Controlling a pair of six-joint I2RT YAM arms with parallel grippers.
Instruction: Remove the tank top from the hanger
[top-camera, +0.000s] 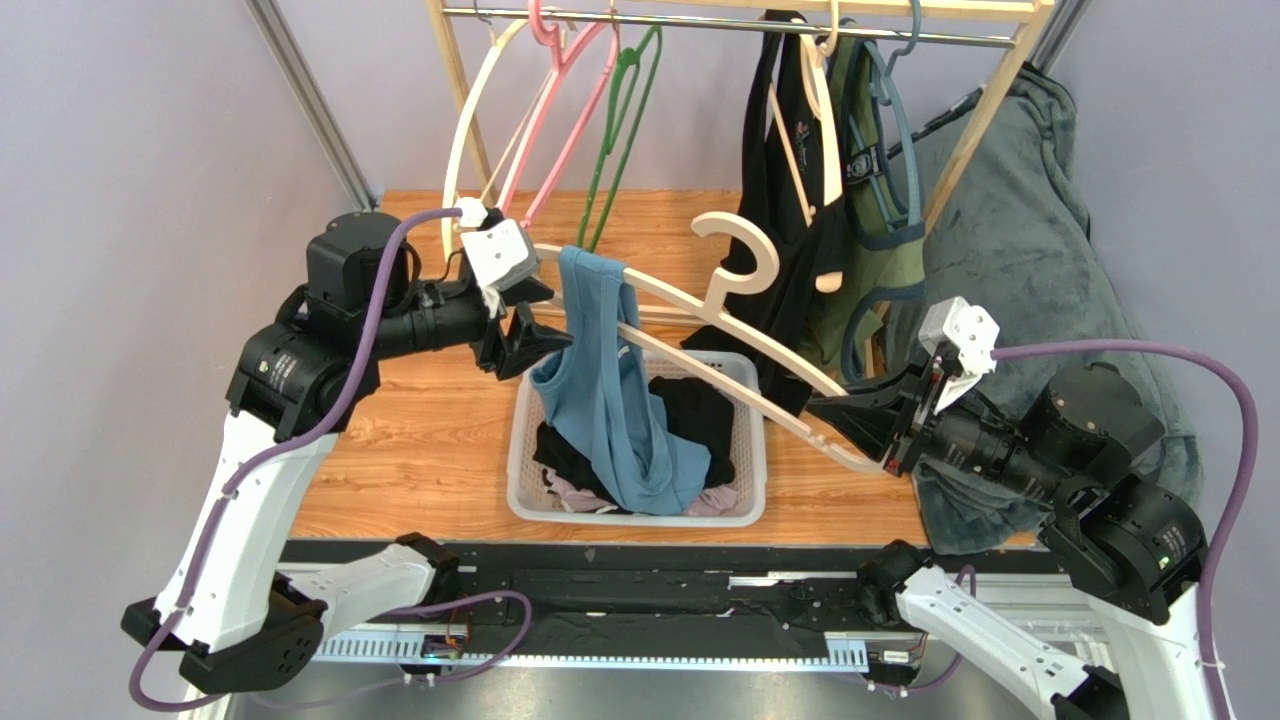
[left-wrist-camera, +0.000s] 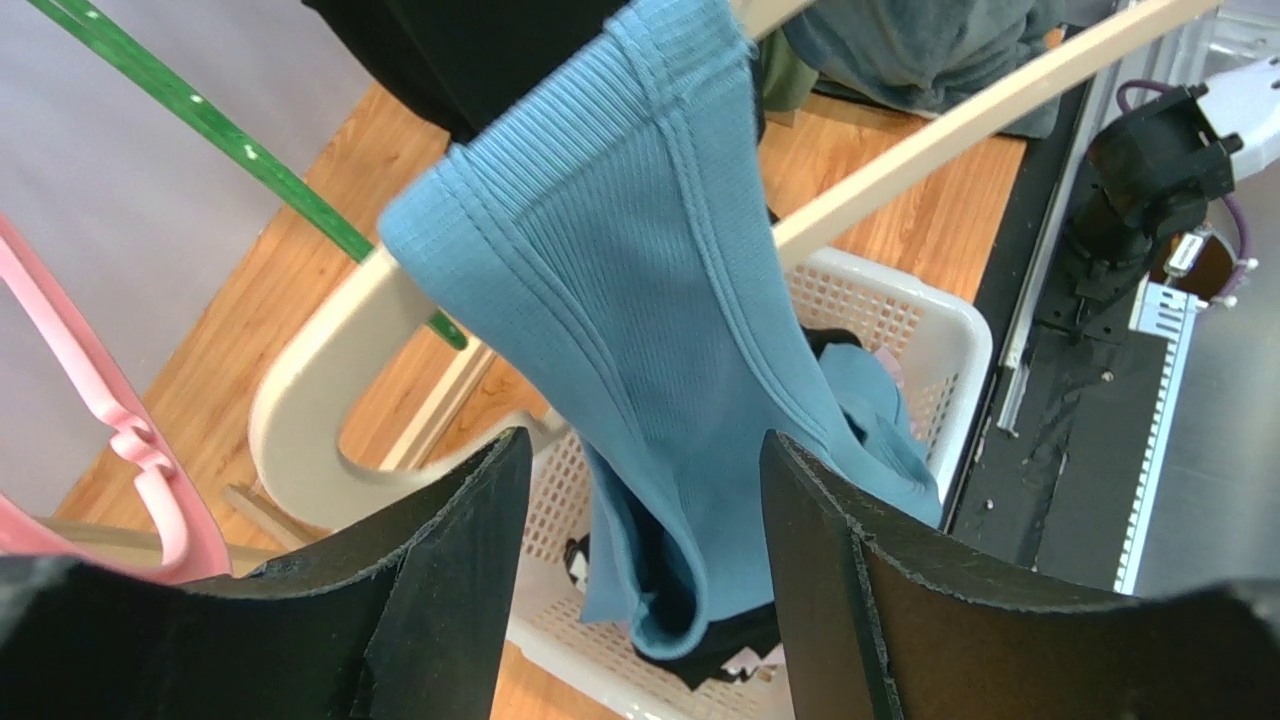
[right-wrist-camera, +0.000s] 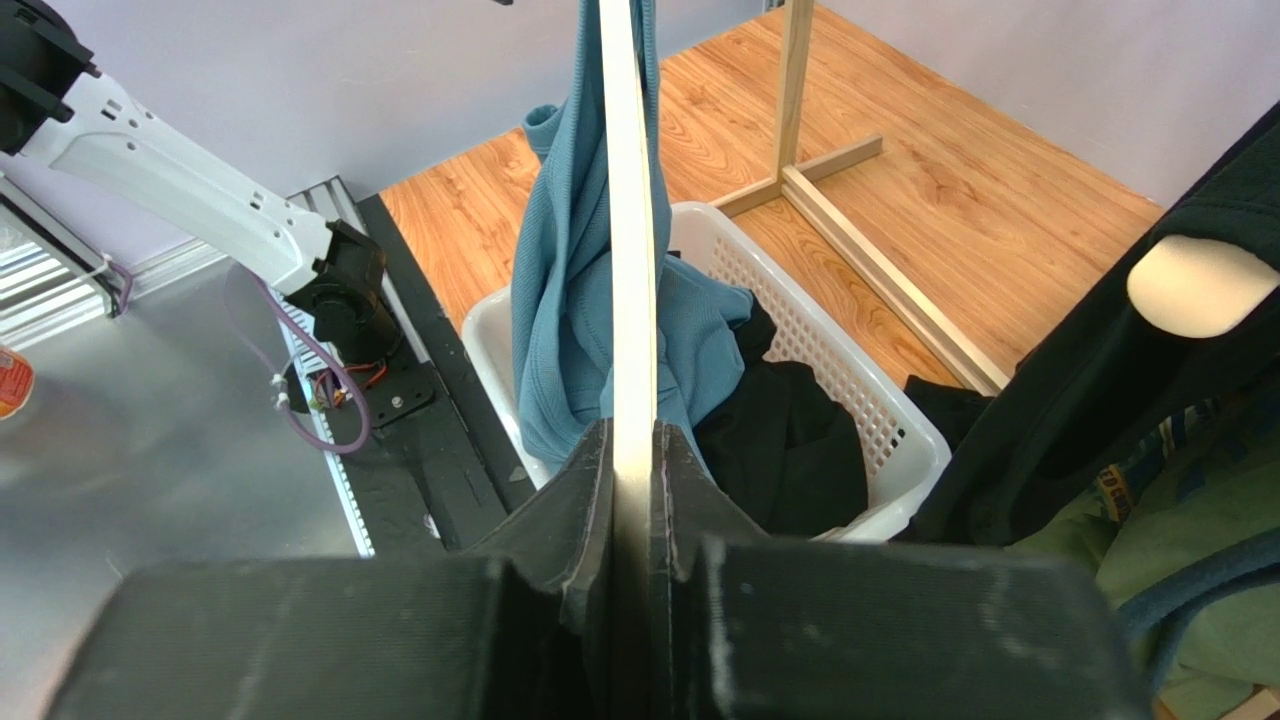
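Observation:
A blue ribbed tank top (top-camera: 609, 390) hangs by its strap over the left arm of a cream hanger (top-camera: 736, 221) and trails down into a white basket (top-camera: 526, 450). My right gripper (top-camera: 842, 413) is shut on the hanger's lower right end; in the right wrist view the hanger bar (right-wrist-camera: 624, 225) runs straight out from between its closed jaws (right-wrist-camera: 631, 435). My left gripper (top-camera: 538, 333) sits open just left of the strap. In the left wrist view the tank top (left-wrist-camera: 631, 255) hangs just past the spread fingertips (left-wrist-camera: 643, 443), with the hanger's rounded end (left-wrist-camera: 301, 375) on the left.
The basket (right-wrist-camera: 887, 413) holds black clothes under the tank top (right-wrist-camera: 559, 300). Behind it a wooden rack's rod (top-camera: 751, 23) carries a pink hanger (top-camera: 564, 90), a green hanger (top-camera: 624, 120) and dark garments (top-camera: 789, 225). A grey blanket (top-camera: 1037, 255) drapes at the right.

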